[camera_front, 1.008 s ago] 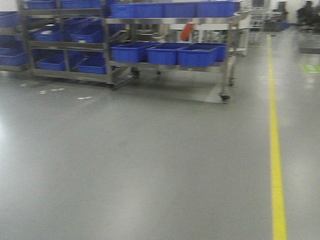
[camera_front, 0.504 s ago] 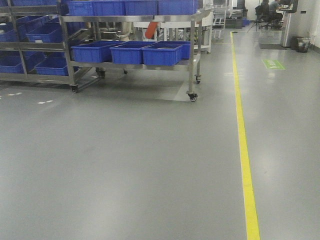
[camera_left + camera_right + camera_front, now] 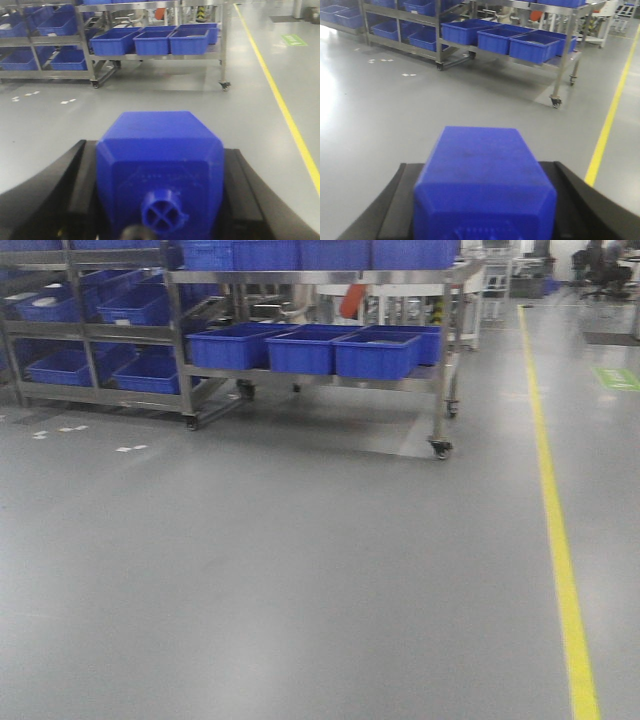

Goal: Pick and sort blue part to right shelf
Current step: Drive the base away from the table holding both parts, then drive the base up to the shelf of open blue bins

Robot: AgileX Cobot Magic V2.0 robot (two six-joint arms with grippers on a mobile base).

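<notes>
Two blue parts, one per arm. The blue part (image 3: 160, 140) in the left wrist view is a chunky block with bevelled corners. Its near face carries one round boss with a cross in it, and its long axis runs away from the camera toward the racks. It sits squarely between the two black fingers (image 3: 75, 175) of the left pincer (image 3: 157, 150), which press against both flanks, so the pincer is clamped on it. The second blue part (image 3: 482, 165) has the same shape and the same heading, long axis pointing forward. It sits between the fingers (image 3: 395, 200) of the right pincer (image 3: 481, 167), likewise gripped on both sides. No boss shows on this one from this angle. Both parts are carried above the grey floor (image 3: 300, 570), well apart from any rack. Ahead stands the right shelf (image 3: 300, 277), a steel frame on casters (image 3: 440, 448). Its lower tier has three blue bins (image 3: 305, 350) side by side in the front row, with at least one more behind them. Its upper tier carries a further row of bins, cut off by the frame edge, so they cannot be counted. To its left, just beside it, is a second rack (image 3: 90, 335) with sloping tiers of blue bins. One yellow line (image 3: 555, 540) runs along the floor right of the shelf. A few small white marks (image 3: 130, 448) lie on the floor in front of the second rack.
</notes>
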